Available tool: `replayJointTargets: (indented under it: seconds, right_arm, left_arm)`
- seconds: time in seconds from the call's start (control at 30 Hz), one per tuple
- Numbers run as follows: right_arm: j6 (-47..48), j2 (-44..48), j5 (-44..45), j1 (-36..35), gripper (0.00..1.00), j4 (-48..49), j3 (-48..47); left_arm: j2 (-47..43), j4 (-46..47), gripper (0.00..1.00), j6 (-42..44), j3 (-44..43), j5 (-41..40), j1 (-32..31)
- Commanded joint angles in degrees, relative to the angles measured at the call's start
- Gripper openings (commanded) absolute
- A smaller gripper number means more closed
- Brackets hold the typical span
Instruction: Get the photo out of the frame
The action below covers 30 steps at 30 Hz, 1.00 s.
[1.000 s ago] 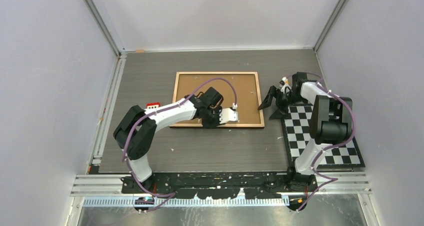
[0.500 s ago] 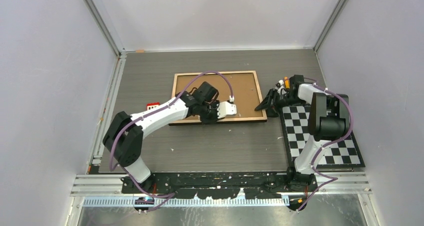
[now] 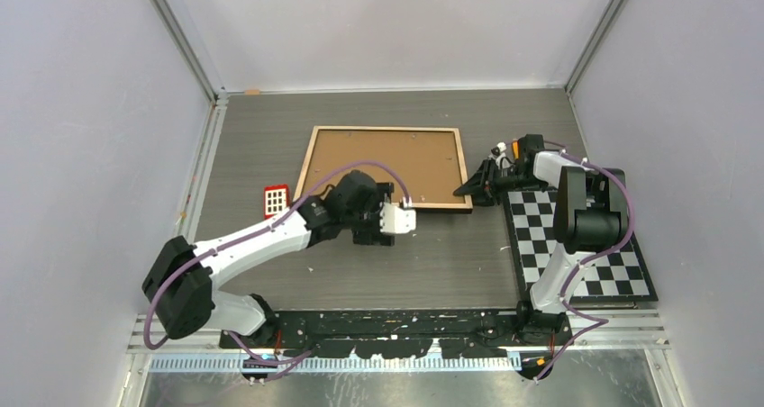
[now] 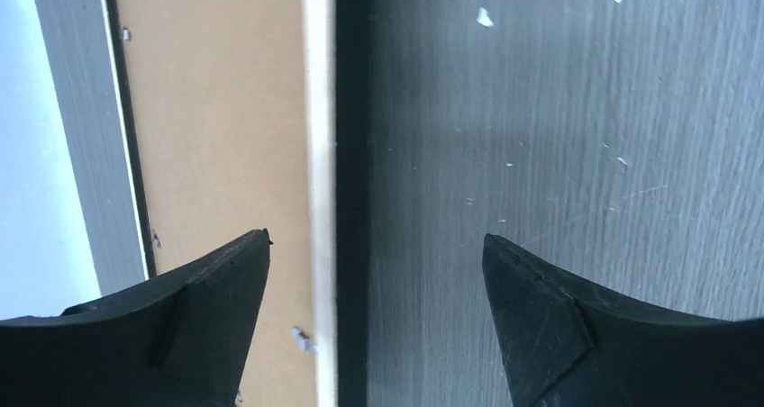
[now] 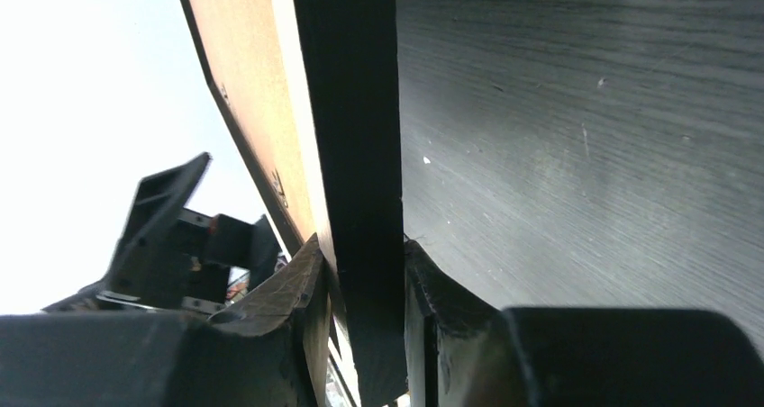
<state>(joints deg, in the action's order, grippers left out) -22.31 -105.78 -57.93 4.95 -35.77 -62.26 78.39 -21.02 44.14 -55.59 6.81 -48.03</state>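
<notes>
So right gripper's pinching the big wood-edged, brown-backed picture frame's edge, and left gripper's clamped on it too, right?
Half right. The right gripper does pinch the wood-edged, brown-backed picture frame, but the left gripper is open, fingers spread either side of the near edge, gripping nothing. The left wrist view shows it.

Brown-backed frame [image 3: 383,159], black-white checkerboard [image 3: 631,276], grey table [image 3: 405,263]

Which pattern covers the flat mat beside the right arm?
Black-and-white checkerboard; best in the top view.
</notes>
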Motion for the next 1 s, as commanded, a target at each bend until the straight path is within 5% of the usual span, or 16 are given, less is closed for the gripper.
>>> replayJointTargets:
  seconds: [0.0,0.3,0.7,0.97]
  right_arm:
    - [-6.9,1.81,-3.63,0.06,0.0,-5.06,-1.17]
    - [-0.19,1.18,-4.2,0.07,0.0,-15.0,-3.96]
    - [9.19,-1.86,-4.64,0.07,0.01,-25.51,-7.22]
    - [11.05,-2.81,-4.62,0.09,0.02,-27.66,-8.91]
  left_arm:
    - [-1.63,9.57,0.9,8.17,5.41,-10.46,-4.62]
    - [1.64,19.53,0.91,11.8,8.47,-20.36,-6.02]
    - [10.25,28.63,0.74,17.08,6.09,-22.85,-6.02]
    - [11.31,25.6,0.34,17.28,2.4,-24.4,-6.11]
